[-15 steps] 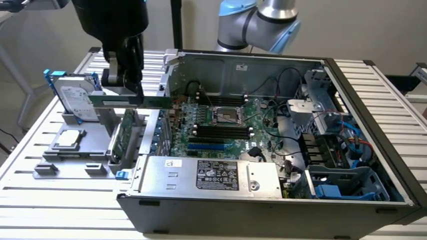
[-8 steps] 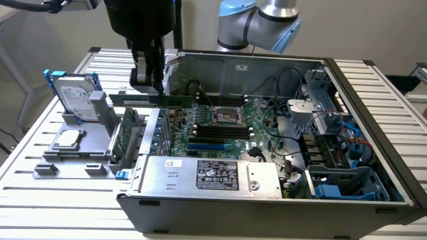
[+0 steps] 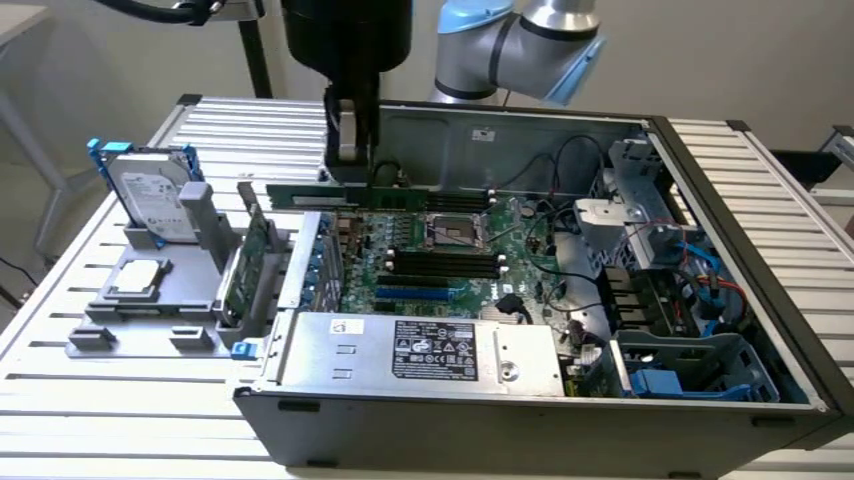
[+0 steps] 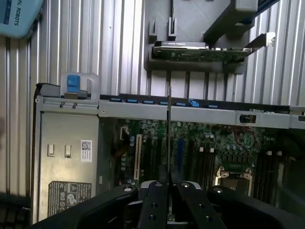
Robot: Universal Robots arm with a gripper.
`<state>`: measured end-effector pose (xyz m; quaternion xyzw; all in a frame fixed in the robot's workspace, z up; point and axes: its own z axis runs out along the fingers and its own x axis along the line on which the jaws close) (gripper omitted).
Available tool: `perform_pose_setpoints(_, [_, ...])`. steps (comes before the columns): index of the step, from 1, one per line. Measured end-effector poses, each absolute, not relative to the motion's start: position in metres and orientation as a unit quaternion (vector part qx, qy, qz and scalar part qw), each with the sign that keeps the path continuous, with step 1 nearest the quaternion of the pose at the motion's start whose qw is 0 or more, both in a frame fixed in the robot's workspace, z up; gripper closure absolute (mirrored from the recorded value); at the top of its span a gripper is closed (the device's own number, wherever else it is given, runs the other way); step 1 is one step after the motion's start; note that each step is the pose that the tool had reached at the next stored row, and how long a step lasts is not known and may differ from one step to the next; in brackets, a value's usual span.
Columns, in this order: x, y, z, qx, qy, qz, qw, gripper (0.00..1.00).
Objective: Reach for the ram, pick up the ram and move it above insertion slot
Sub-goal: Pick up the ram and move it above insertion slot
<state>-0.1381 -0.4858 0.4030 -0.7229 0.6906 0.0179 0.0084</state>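
My gripper (image 3: pixel 350 172) hangs over the open computer case, shut on the ram (image 3: pixel 358 194). The ram is a long thin green stick held level, above the far left part of the motherboard (image 3: pixel 454 250). In the wrist view the ram (image 4: pixel 168 138) appears edge-on as a thin line running out from between the two black fingers (image 4: pixel 153 202). The black memory slots (image 3: pixel 441 263) lie below and a little nearer the camera than the stick, beside the processor socket (image 3: pixel 454 228). In the wrist view the slots (image 4: pixel 205 162) run parallel to the ram.
A taller green card with a metal bracket (image 3: pixel 248 262) stands in the grey holder (image 3: pixel 147 300) on the exterior view's left, beside a hard drive (image 3: pixel 150 195). The power supply (image 3: pixel 414 350) fills the case's near side. Cables and a drive cage (image 3: pixel 667 260) crowd its right side.
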Motion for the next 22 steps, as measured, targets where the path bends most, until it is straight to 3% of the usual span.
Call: perform_pose_setpoints(22, [-0.065, -0.431, 0.393, -0.723, 0.691, 0.018, 0.008, 0.87])
